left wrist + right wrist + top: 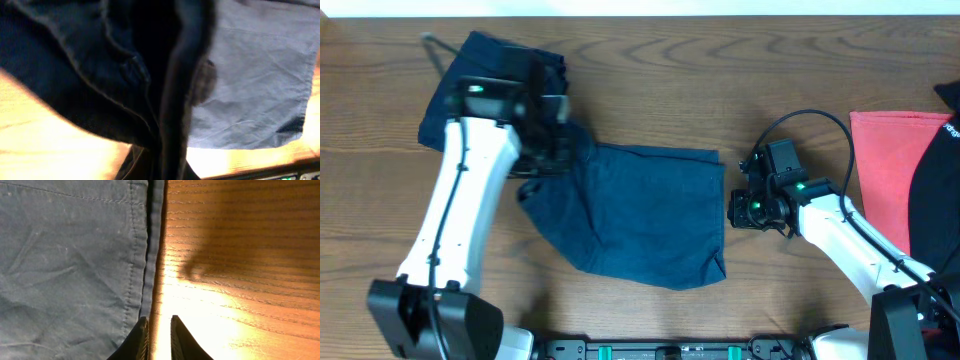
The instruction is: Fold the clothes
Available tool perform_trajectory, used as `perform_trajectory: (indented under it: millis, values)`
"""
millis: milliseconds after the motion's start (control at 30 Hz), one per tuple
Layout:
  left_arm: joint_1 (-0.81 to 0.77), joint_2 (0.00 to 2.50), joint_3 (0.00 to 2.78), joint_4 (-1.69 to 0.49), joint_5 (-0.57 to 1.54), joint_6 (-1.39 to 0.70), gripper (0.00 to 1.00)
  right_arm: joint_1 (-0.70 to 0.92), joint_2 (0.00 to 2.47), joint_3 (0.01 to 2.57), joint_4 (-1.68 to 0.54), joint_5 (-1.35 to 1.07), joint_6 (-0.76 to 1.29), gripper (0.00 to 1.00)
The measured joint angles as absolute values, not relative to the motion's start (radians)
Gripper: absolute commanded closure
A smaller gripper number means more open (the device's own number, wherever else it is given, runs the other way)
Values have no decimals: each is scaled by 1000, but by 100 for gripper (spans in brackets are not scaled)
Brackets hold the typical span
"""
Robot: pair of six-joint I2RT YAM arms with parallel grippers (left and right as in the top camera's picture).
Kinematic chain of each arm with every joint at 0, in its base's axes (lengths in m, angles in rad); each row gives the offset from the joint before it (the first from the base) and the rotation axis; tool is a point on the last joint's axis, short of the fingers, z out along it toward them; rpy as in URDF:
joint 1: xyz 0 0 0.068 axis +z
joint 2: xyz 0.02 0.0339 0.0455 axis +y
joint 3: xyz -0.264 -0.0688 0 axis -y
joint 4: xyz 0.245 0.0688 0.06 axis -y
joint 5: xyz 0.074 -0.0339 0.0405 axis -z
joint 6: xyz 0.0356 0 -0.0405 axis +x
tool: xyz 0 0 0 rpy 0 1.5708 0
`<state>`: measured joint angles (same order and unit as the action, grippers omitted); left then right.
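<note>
Left gripper (556, 152) pinches the left edge of the dark navy-blue denim garment (650, 215) spread mid-frame, while the barely parted, empty right gripper (160, 335) beside its hem could let the fold drag crooked.

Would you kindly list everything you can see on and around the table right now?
clothes: navy denim, mid-table, reaching upper left; one piece or two, unclear
table: one, brown wood
red cloth: one, right side
black object: one, far right, overlapping the red cloth
left arm: one, white, over the clothes
right arm: one, white, right of the clothes
left claw: shut on the clothes
right claw: slightly open, at the clothes' right hem
</note>
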<state>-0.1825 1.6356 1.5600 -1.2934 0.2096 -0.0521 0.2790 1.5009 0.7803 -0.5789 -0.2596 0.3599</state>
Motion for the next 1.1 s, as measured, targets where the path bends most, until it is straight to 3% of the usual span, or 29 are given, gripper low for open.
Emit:
perform_trajectory:
  millis: [333, 833, 1000, 1100]
  values:
    - [-455, 1691, 1547, -1183, 210, -227, 94, 279, 1501, 780, -613, -220, 368, 81]
    - [-690, 1816, 1484, -1069, 263, -394, 93, 279, 1501, 778, -665, -97, 414, 80]
    - [-730, 1816, 1484, -1066, 284, -426, 87, 279, 1501, 778, -665, -94, 418, 81]
    - [-746, 1816, 1484, -1052, 287, -450, 72, 279, 1501, 776, -665, -93, 418, 81]
